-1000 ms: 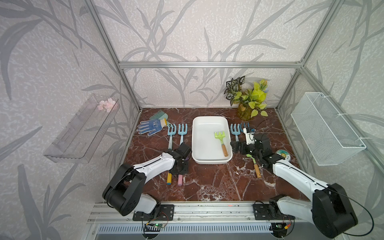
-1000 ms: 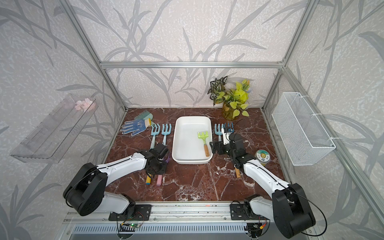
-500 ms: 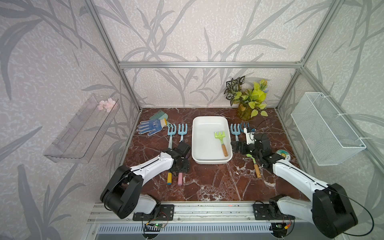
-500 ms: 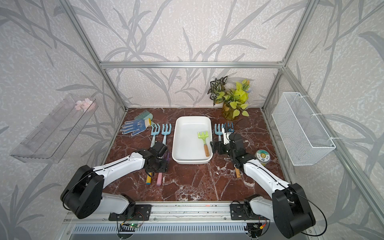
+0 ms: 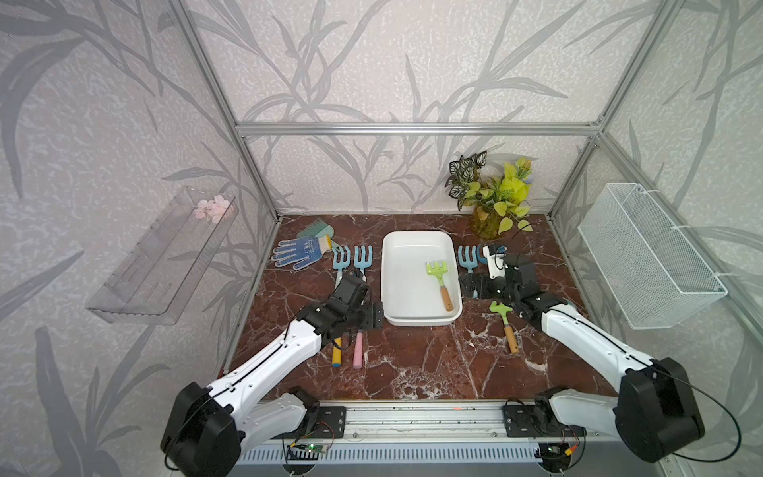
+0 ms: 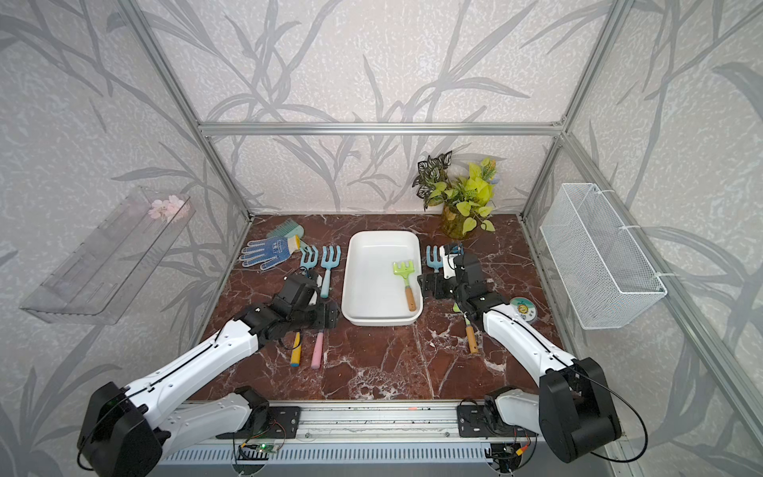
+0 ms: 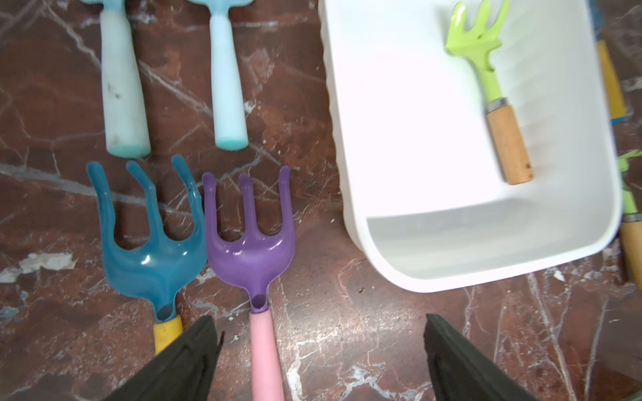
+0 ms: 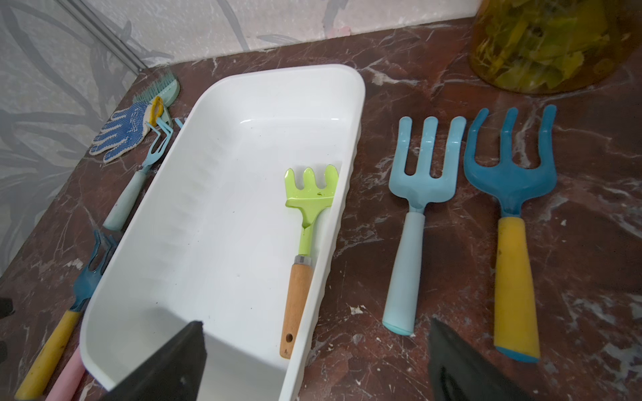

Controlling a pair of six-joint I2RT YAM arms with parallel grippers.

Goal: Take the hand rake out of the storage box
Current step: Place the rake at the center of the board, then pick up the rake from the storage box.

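White glossy plastic marks the storage box (image 5: 406, 264), at the centre of both top views on the red-brown marble table (image 5: 413, 363). The hand rake (image 5: 440, 281), with a lime-green head and a wooden handle, lies flat inside it along the wall on the frame's right side, tines toward the back wall.

The left gripper (image 7: 318, 319) stands wide and holds nothing; the pink handle of the purple fork (image 7: 250, 239) lies between its fingers without touching either. In both top views the left arm covers that fork's head and the head of the yellow-handled fork (image 7: 153, 250) beside it, so only the two handles show, lower left of the box. In the left wrist view the heads of two pale forks (image 7: 227, 86) are cut off by the frame edge.

The right gripper (image 8: 316, 323) is wide too and empty; in its wrist view one finger shows against the box and the other against the table. In the top views the right arm hides most of the pale blue fork (image 8: 422, 184) and dark blue fork (image 8: 510, 180) right of the box, and part of a second green rake (image 5: 505, 326).

A round tin (image 6: 522, 309) has a printed lid, and the blue-dotted glove (image 5: 297, 252) has a patch at its cuff; the writing on both is too small to read.
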